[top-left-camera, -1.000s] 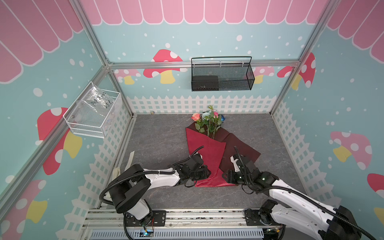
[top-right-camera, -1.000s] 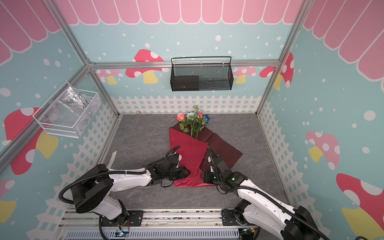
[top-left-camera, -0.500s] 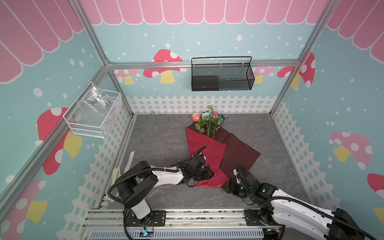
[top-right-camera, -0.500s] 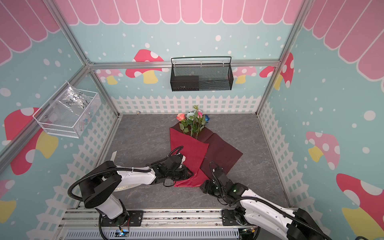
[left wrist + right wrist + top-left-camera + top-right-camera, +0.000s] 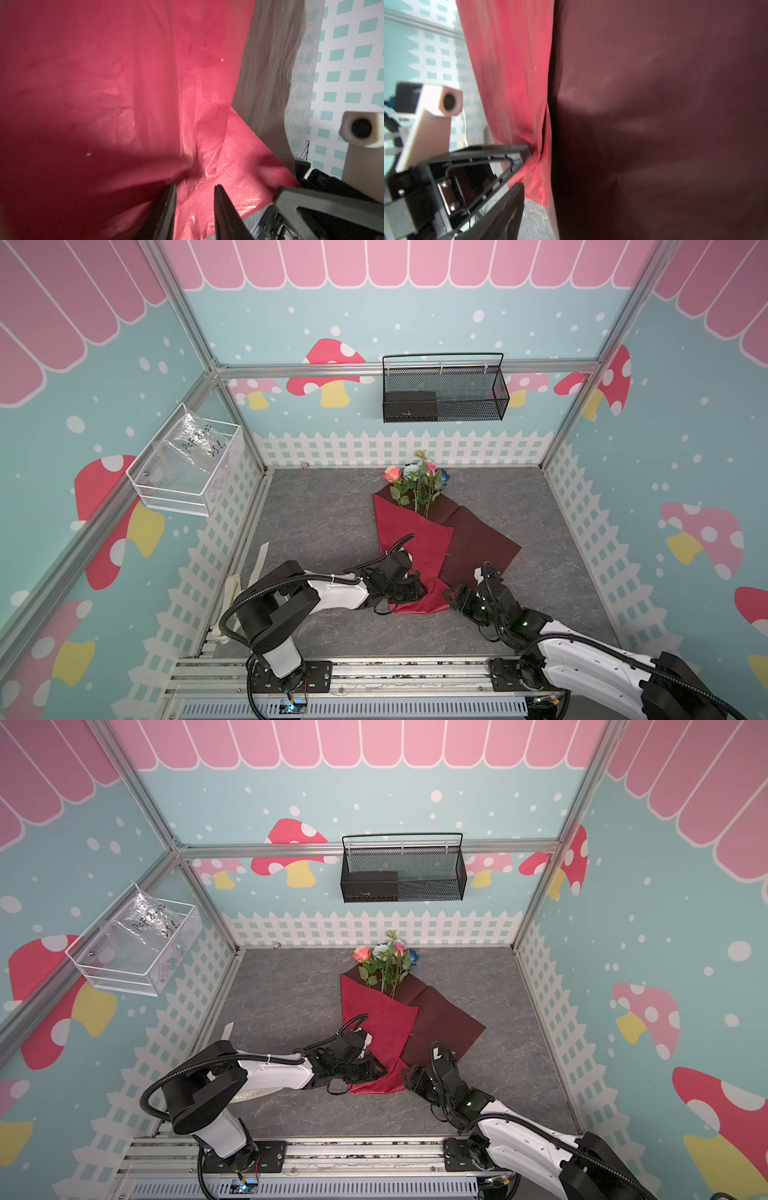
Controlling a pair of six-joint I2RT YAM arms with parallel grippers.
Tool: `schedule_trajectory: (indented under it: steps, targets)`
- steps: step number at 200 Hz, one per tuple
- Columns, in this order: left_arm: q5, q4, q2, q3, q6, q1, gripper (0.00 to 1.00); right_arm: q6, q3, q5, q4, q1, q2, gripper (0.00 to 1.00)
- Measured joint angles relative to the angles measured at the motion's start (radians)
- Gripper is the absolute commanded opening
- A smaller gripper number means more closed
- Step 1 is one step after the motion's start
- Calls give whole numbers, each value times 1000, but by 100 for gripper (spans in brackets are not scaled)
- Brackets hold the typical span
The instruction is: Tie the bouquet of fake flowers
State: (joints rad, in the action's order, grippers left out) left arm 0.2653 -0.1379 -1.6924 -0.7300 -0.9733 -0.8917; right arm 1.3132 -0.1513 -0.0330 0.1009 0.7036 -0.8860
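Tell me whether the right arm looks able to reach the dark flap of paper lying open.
Probably yes. The dark flap lies flat just beyond the right gripper, with nothing between them; the left gripper grips the bouquet at its folded side, out of the way.

Four fake flowers point(image 5: 392, 473), one sheet of red wrapping paper point(image 5: 415, 539), two wire baskets point(image 5: 469, 389), two robot arms point(image 5: 338, 597)
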Motion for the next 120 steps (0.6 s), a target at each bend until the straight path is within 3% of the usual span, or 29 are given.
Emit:
schedule_trajectory:
  steps: [76,120]
  targets:
    - [-2,24,0,-7,1,0,34,-187,-5,14,129,-214,-97,80]
    - [-8,40,0,-13,1,0,34,-318,-43,-24,146,-356,-180,70]
